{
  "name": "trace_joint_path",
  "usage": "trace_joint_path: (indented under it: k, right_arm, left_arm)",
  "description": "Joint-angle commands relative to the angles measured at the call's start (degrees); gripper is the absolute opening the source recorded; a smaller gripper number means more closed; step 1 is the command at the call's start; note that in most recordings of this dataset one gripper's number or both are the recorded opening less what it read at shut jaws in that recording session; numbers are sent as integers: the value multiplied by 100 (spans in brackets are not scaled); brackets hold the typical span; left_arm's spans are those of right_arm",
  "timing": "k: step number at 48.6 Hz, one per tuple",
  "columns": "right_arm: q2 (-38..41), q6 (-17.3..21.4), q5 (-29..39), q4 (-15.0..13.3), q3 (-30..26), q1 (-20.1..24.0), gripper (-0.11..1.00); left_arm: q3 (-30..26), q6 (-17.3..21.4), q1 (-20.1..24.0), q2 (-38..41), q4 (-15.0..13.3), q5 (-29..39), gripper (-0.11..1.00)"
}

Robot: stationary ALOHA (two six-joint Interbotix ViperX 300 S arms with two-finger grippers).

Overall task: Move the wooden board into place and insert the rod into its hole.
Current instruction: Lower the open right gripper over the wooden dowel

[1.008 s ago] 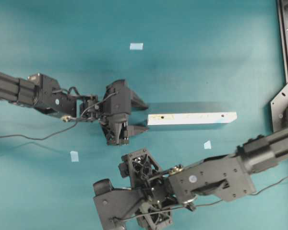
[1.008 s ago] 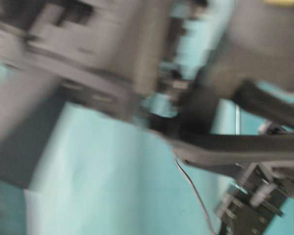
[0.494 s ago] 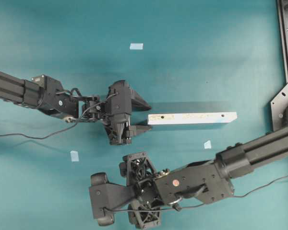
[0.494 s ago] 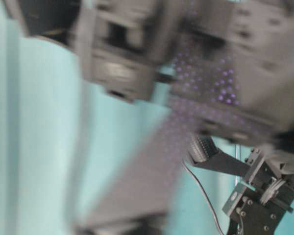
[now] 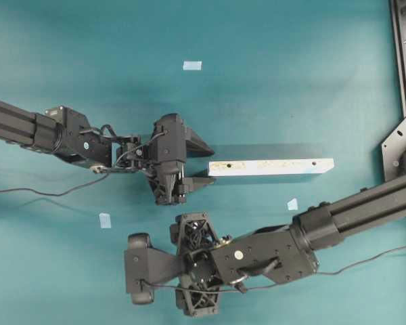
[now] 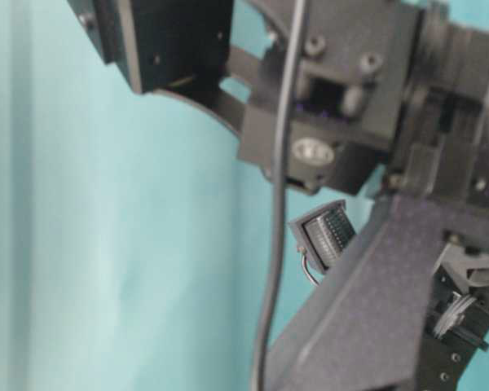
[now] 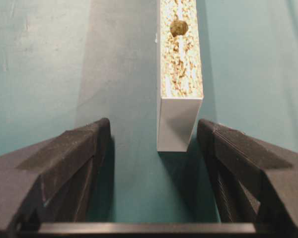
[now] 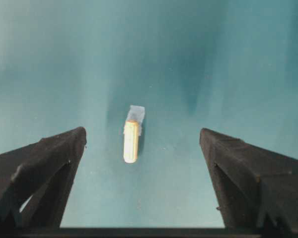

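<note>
1. Lying mid-desk, the board [image 5: 271,167] has its near end just ahead of the left gripper [image 7: 151,136], fingers apart.
2. Right gripper [image 8: 141,136]: fingers apart, rod [image 8: 131,141] lying ahead on the desk [image 5: 291,88].
3. No readable writing.

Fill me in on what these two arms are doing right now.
Nothing is held yet. The left gripper is open at the near end of the wooden board, which lies flat on the teal table; in the left wrist view its fingers flank that end without touching. The right gripper is open too, hovering over the rod, which lies on the table just beyond its fingertips. The rod is not in the board's hole.
</note>
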Motion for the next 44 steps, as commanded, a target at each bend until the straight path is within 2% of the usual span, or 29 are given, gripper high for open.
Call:
trace_joint_path:
  k: [1, 15, 26, 44]
  right_arm:
    - [-97, 62, -35, -9, -132, -26, 97]
    - [-26, 88, -132, -9, -132, -26, 96]
    - [26, 132, -167, -9, -132, -26, 77]
    - [105, 229, -220, -9, -132, -26, 74]
  left_arm:
    - [-53, 18, -26, -53, 9, 26, 77]
    - [-53, 18, -26, -62, 9, 35, 77]
    - [-53, 9, -35, -79, 9, 44, 77]
    - [-53, 18, -62, -79, 9, 53, 77]
